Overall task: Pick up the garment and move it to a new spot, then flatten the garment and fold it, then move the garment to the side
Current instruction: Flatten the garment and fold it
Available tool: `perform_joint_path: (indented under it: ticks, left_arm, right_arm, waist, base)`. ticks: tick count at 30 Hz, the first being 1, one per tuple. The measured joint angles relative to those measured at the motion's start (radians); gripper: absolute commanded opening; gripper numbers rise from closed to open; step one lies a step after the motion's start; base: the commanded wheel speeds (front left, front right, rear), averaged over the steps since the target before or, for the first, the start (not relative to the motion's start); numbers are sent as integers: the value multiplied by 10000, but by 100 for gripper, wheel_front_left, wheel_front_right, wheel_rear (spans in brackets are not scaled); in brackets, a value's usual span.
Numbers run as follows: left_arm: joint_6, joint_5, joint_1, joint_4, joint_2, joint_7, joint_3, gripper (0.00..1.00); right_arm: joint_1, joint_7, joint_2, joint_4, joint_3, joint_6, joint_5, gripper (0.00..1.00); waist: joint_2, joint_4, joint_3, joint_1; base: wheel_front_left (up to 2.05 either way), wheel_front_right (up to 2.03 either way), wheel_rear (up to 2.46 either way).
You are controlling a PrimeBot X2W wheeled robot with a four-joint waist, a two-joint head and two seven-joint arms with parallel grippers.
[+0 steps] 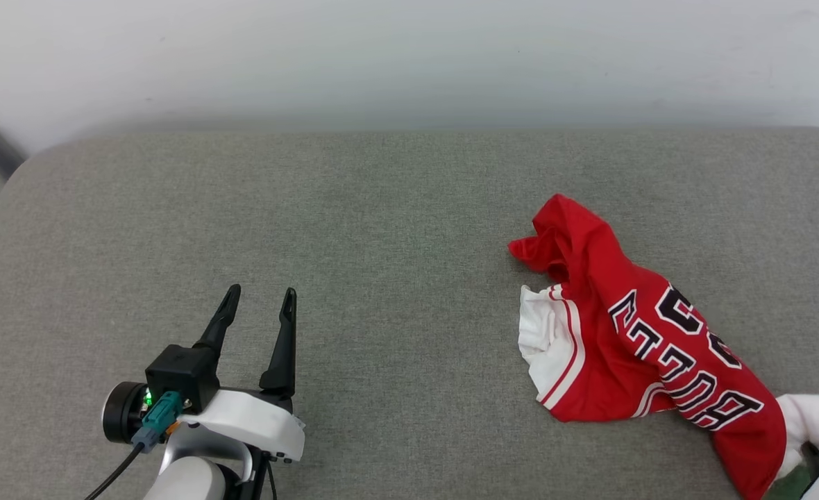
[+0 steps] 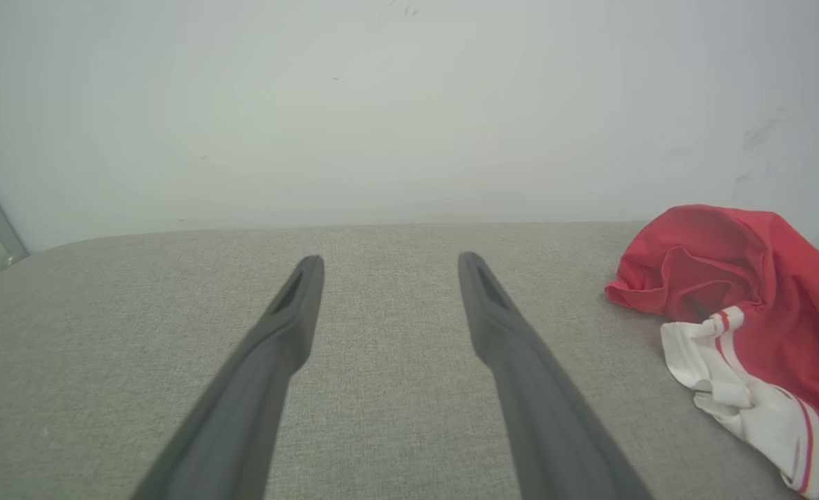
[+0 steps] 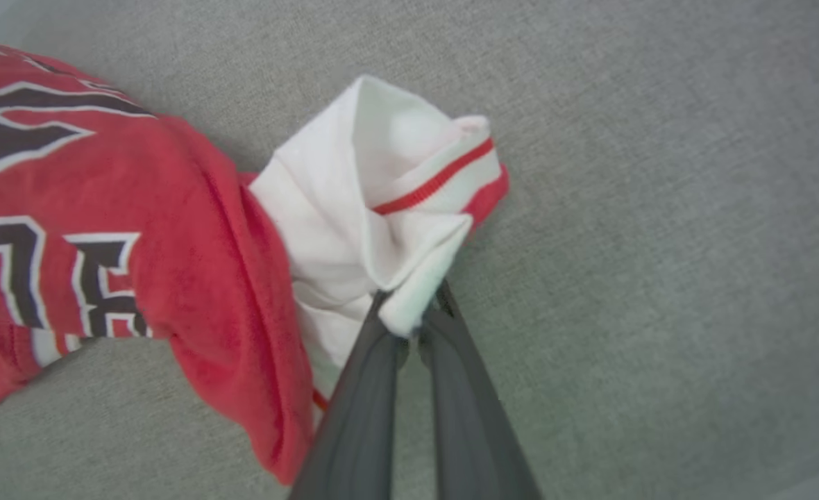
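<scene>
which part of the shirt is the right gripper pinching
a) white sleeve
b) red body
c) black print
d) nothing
a: the right gripper is shut on a fold of the white sleeve of the shirt.

The left jaws have two long dark fingers [image 1: 284, 340] on a white shell [image 1: 250, 417], with a black box [image 1: 182, 375], teal plug [image 1: 162, 411] and black cable [image 1: 114, 474].

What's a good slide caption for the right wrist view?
Crumpled red garment on a grey cushion, its white sleeve pinched in the shut right gripper.
</scene>
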Motion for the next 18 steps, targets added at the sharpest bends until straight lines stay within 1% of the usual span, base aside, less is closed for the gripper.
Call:
perform_joint_path:
  ticks: [3,5,8,11,14,18]
  left_arm:
    - [54,-2,1,8,46,12,21,100]
    - [82,-6,8,2,90,13,58,100]
    - [107,-10,55,-13,138,25,71,100]
    - [119,-13,65,-19,173,82,38,100]
    - [121,-19,131,-8,213,102,4,100]
    - [173,-38,263,2,253,138,-23,100]
  right_arm:
    - [-43,-809,46,366,-6,-2,-159,100]
    - [-210,-1580,48,395,-58,0,-226,100]
    - [-561,-2721,46,249,-301,-2,-533,100]
    - [-789,-3582,40,-48,-349,-2,-949,100]
    - [-878,-4199,40,-476,-81,-2,-1287,100]
    - [-759,-4665,40,-1172,732,-2,-1636,100]
  waist:
    - [0,-36,6,0]
    - [0,-67,-9,0]
    - [0,-66,-54,-1]
    - [0,-17,-114,0]
    - [0,37,-249,-1]
    - [0,96,-481,0]
  base:
    - [0,0,0]
    - [0,0,0]
    - [0,0,0]
    - [0,0,0]
    - [0,0,0]
    - [0,0,0]
